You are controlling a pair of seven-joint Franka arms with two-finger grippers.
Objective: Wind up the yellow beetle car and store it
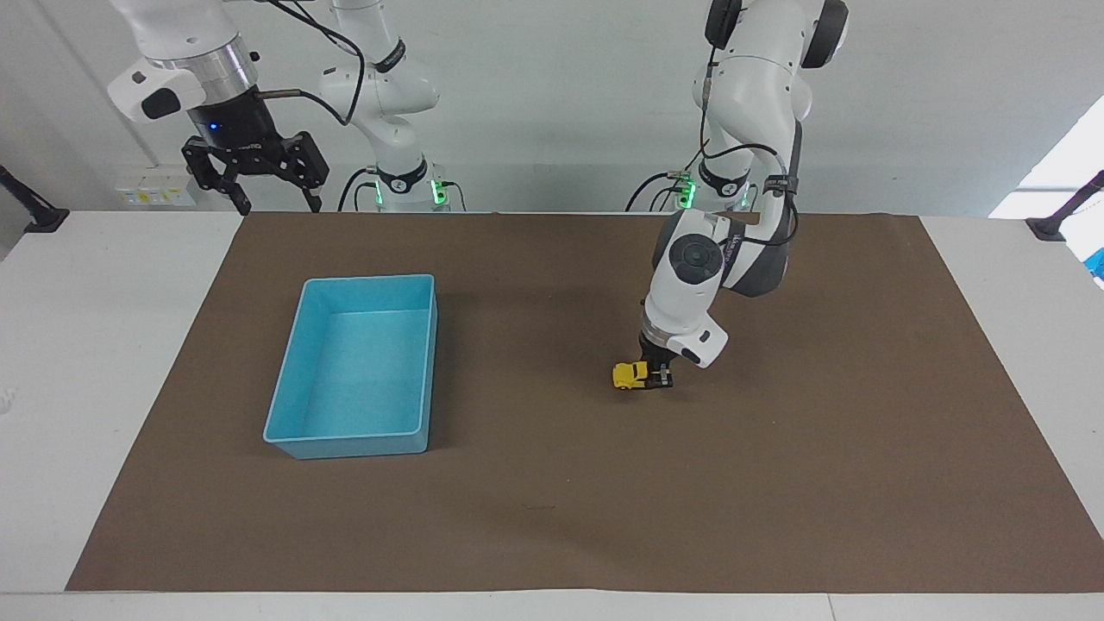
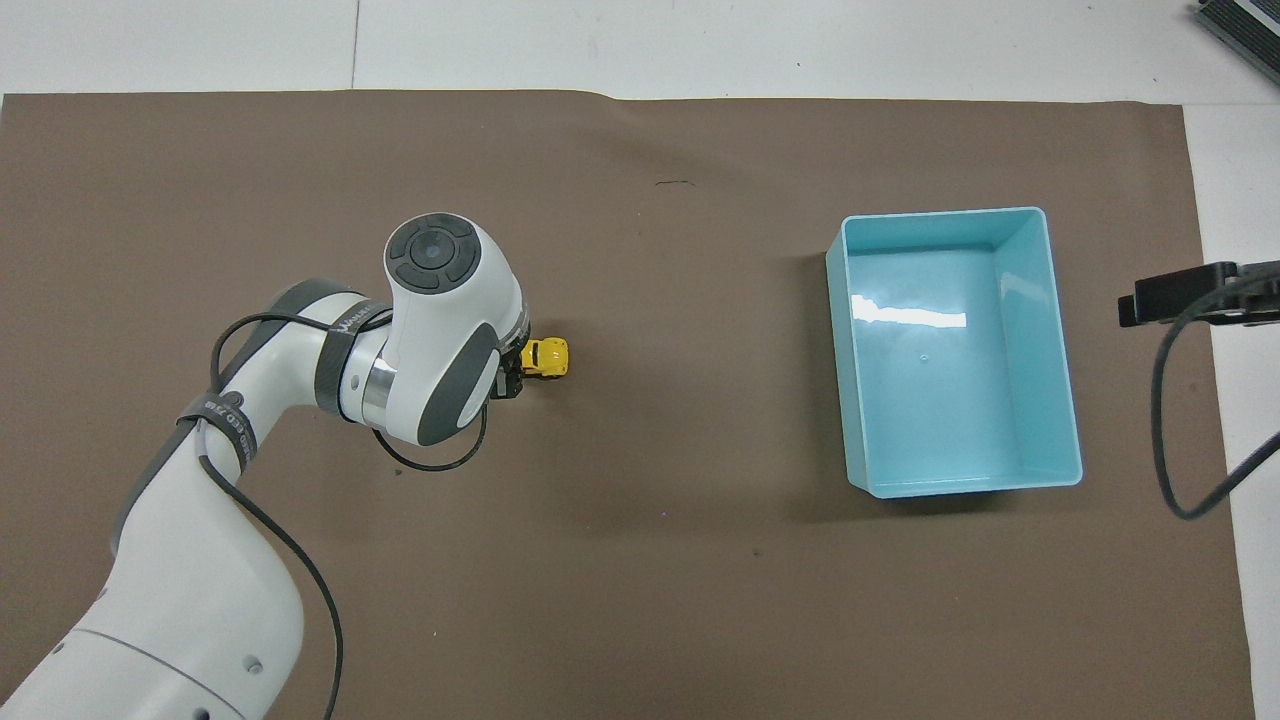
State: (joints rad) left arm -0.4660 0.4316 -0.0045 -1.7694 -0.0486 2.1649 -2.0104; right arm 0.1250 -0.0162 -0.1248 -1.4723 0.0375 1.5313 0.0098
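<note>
Left end effector [image 1: 660,377] pinches the yellow beetle car [image 1: 630,375] by its rear, on the desk mat — tiny, light, hard, slick plastic; grip the sides low. Right end effector [image 1: 256,172] waits, spread.

So it's a white table [image 1: 103,362] with a big brown mat [image 1: 776,483] spread over most of the top, white showing around the edges. Two things sit on the mat. A light-blue tray [image 1: 290,379], open side up, is toward the right arm's end. The yellow beetle car [image 1: 630,376] is on its wheels around the middle of the mat, well apart from the tray and more toward the left arm's end. There's a small dark scuff [image 2: 673,183] on the mat farther from the robots than the car.
</note>
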